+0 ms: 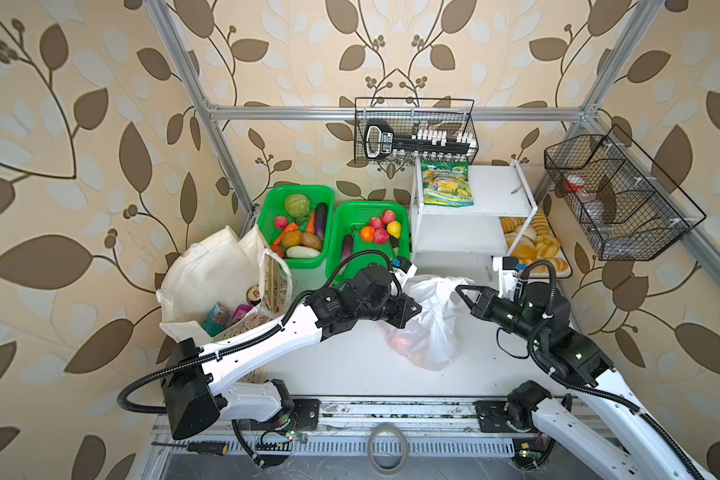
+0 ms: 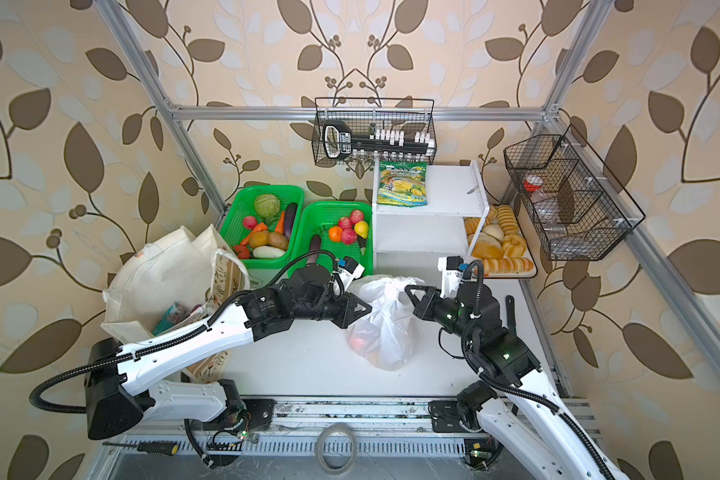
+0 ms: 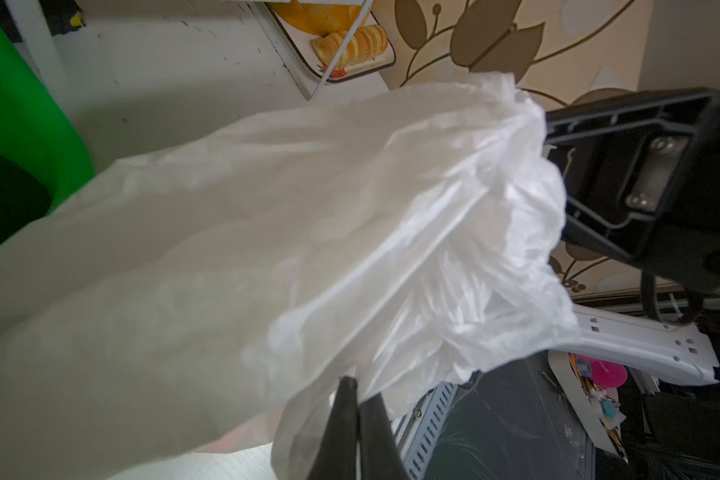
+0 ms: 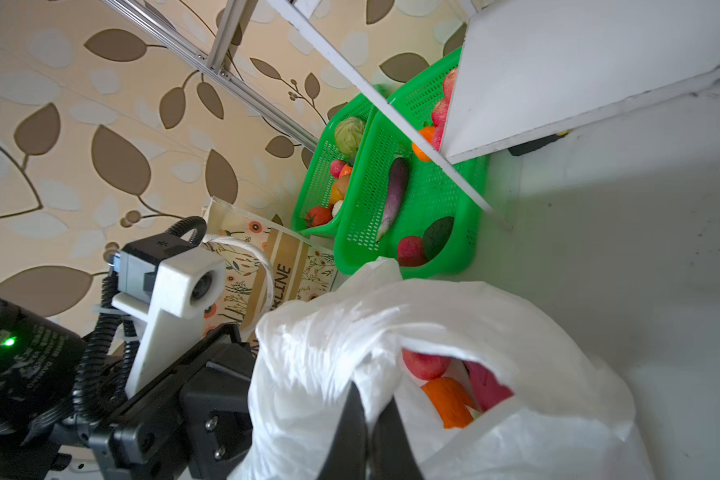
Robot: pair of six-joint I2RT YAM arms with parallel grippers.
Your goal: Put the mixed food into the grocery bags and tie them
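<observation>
White tabletop [image 1: 341, 361]: plastic bag [image 1: 433, 328] front-back, mouth rearward; left jaws, right jaws clamp it.

White table [image 1: 350, 365]. Plastic bag [image 1: 433, 328] sits between left gripper [image 1: 417, 309] and right gripper [image 1: 459, 288]. Cloth tote [image 1: 208, 274] stands well out on left gripper's outer side. One green basket [image 1: 366, 205] just behind left gripper, second green basket [image 1: 296, 188] beside it, toward the tote. White shelf unit [image 1: 458, 235] and bread tray [image 1: 565, 267] behind right gripper.

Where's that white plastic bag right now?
In both top views the white plastic bag sits mid-table, just in front of the right-hand green basket and white shelf.
</observation>
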